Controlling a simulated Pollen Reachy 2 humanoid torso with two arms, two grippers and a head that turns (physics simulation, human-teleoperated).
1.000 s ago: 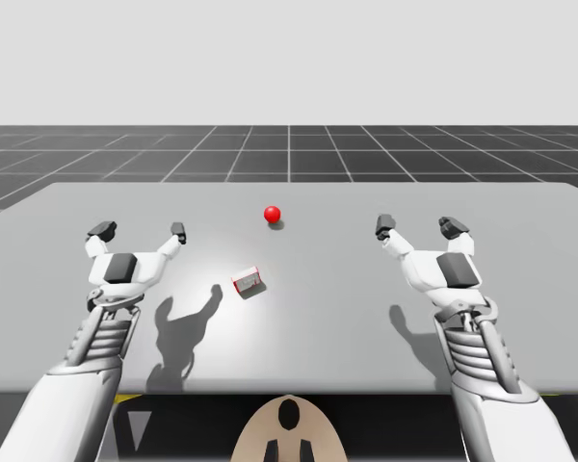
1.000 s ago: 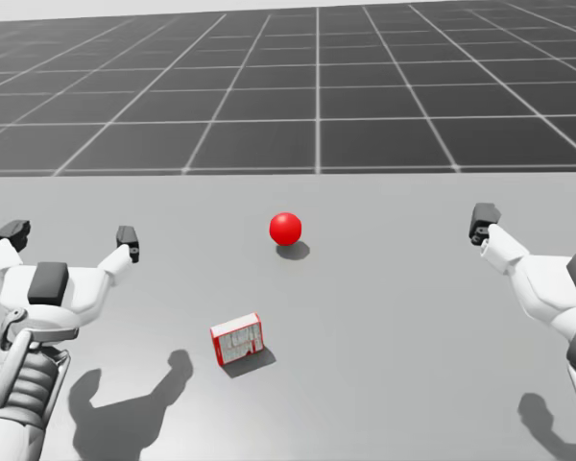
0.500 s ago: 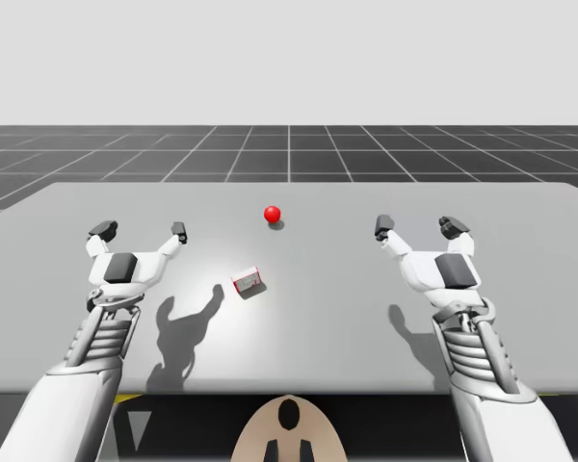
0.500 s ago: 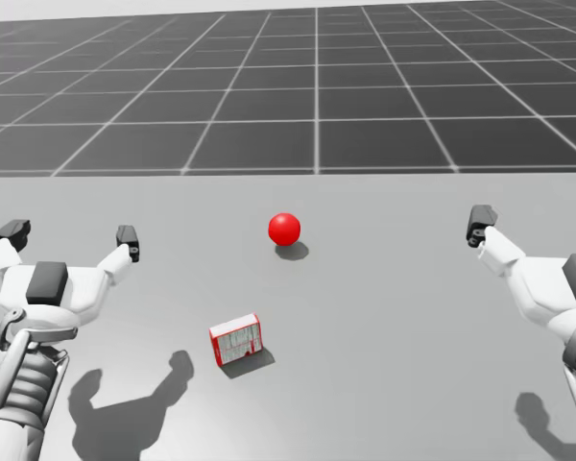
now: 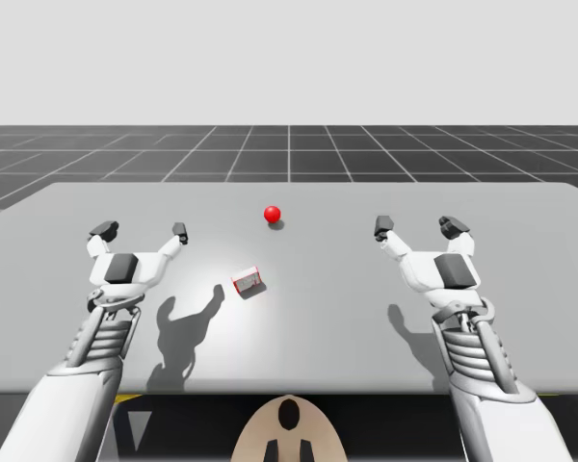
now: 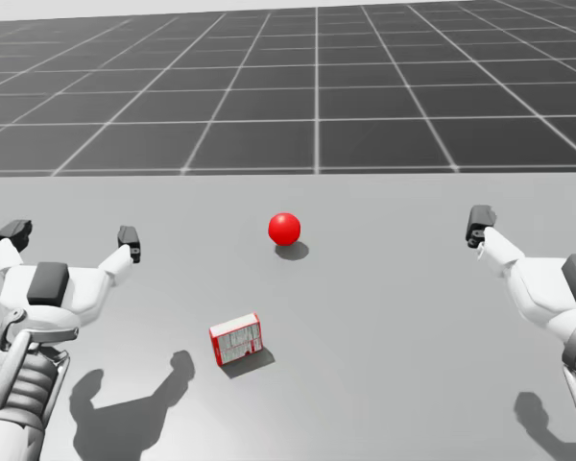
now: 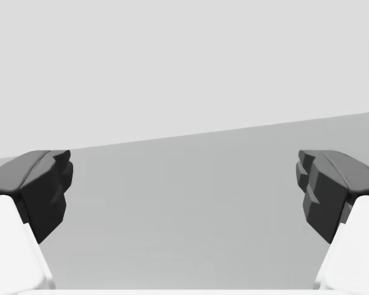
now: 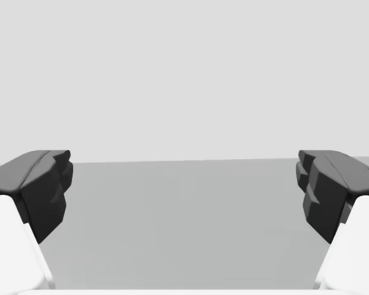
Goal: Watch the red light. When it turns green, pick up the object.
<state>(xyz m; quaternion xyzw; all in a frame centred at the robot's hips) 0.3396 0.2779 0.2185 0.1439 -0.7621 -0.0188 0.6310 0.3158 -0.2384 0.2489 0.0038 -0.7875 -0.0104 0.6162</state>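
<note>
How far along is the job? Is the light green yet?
Nothing is finished yet. The light is red, so waiting is in hand: my left gripper and my right gripper hover open, apart from the small red and white box lying on the table. Left to do: see green, then pick up the box.

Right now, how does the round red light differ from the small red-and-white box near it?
The round red light is a plain, one-colour ball; the small red-and-white box is flat-sided with a printed white face. The light sits farther from me, the box nearer and more to my left. Both rest on the grey table, untouched.
</note>
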